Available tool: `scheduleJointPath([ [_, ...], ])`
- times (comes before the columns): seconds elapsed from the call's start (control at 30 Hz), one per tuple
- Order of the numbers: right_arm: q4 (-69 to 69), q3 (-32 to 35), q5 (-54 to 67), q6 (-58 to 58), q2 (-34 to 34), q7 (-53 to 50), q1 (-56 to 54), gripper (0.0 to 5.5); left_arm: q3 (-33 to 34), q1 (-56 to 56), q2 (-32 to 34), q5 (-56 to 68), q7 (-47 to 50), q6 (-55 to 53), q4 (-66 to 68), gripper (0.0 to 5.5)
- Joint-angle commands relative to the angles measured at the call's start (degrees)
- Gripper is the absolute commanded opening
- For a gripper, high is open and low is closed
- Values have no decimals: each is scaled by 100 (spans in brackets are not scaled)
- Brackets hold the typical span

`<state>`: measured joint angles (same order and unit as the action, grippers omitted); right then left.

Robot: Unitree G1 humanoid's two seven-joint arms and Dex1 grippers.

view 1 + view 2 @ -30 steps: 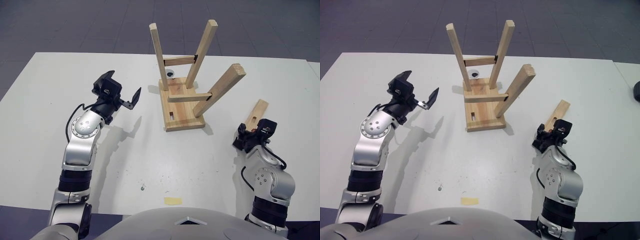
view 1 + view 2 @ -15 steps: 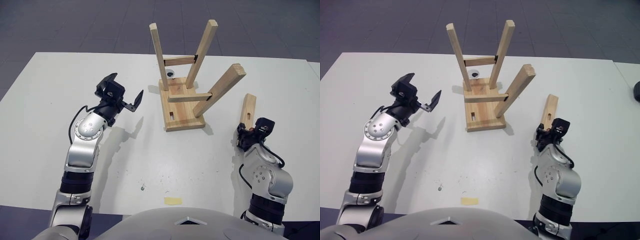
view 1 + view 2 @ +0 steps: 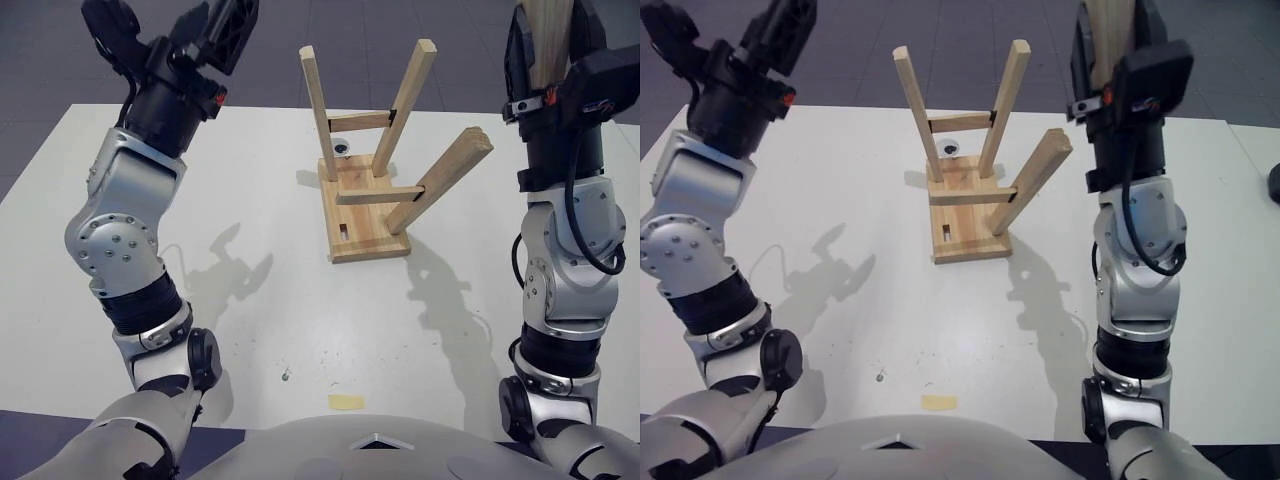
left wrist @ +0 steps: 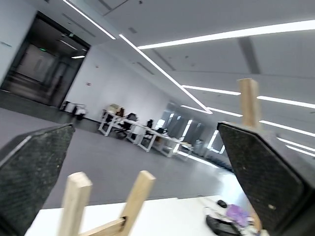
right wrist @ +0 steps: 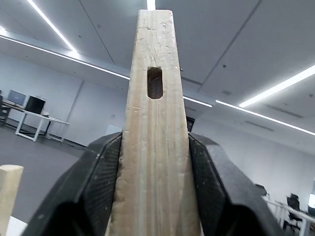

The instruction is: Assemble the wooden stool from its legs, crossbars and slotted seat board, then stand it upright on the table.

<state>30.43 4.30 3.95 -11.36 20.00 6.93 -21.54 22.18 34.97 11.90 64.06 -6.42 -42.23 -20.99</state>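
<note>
Stool leg (image 5: 155, 147) slants up and forward, pinched tight between the two fingers of the right claw (image 3: 552, 60), high above the table (image 3: 120, 180). Up close, a small slot (image 5: 155, 82) is cut near its top. The left claw (image 3: 168, 30) is spread wide, also up high. Between the arms, the stool (image 3: 365, 215) sits upside down on the table. Its three legs (image 3: 318, 110) point up, and one leans.

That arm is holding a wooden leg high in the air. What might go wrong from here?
1. The leg, held high by the right gripper, may slip and drop onto the stool below.
2. The leaning leg looks loosely seated, so pushing the new one in might knock it out.
</note>
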Motion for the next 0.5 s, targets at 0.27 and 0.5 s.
scheduleJointPath([
  [0.27,660,-1199,1280,-383,-44,1627,303,205,-520,293,324,2756,1019,-275,-339,487],
  [0.5,653,-1281,1230,-391,-44,1768,408,205,-578,250,875,2562,866,-182,-356,378],
])
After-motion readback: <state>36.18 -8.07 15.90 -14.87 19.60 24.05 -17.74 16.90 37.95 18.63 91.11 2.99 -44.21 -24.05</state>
